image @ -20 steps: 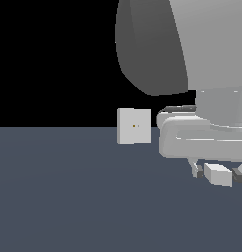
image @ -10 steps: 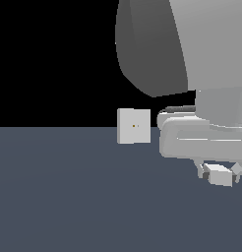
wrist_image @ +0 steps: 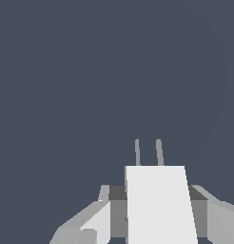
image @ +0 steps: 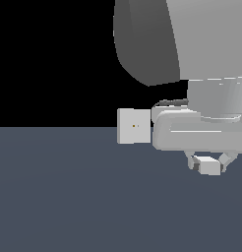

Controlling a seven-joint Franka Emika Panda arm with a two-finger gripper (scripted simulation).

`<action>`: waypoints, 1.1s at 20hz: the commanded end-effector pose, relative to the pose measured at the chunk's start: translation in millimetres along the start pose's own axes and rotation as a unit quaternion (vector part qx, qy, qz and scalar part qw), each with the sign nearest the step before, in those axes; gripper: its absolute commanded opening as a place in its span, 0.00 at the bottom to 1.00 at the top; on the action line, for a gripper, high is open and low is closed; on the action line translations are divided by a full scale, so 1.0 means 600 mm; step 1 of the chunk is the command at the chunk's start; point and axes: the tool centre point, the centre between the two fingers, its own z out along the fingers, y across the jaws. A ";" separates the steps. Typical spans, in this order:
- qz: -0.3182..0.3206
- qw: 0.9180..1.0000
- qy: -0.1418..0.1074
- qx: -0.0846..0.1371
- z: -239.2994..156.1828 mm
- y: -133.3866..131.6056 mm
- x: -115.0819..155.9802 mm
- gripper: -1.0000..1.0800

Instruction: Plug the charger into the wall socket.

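The charger (image: 210, 166), a small off-white block, is held between my fingers and hangs above the grey floor at the exterior view's right. My gripper (image: 209, 162) is shut on it. In the wrist view the charger (wrist_image: 159, 205) fills the space between my two fingers (wrist_image: 90, 224), and its two thin prongs (wrist_image: 148, 152) stick out ahead over bare floor. The wall socket (image: 134, 126), an upright off-white square plate with two tiny yellowish dots, stands further back, to the exterior view's left of my hand. It is out of the wrist view.
A flat dark grey floor (image: 69, 197) spreads below, with black background above it. My large grey arm (image: 192, 44) fills the exterior view's upper right and comes right up to the socket's right edge.
The gripper has lifted a little off the floor with the charger in it. The socket has not moved.
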 end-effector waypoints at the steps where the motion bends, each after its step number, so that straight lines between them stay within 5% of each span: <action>1: -0.026 1.000 0.001 0.009 -0.009 -0.014 0.015 0.00; 7: -0.108 0.993 0.002 0.038 -0.036 -0.063 0.052 0.00; 22: -0.261 0.960 0.001 0.097 -0.095 -0.172 0.096 0.00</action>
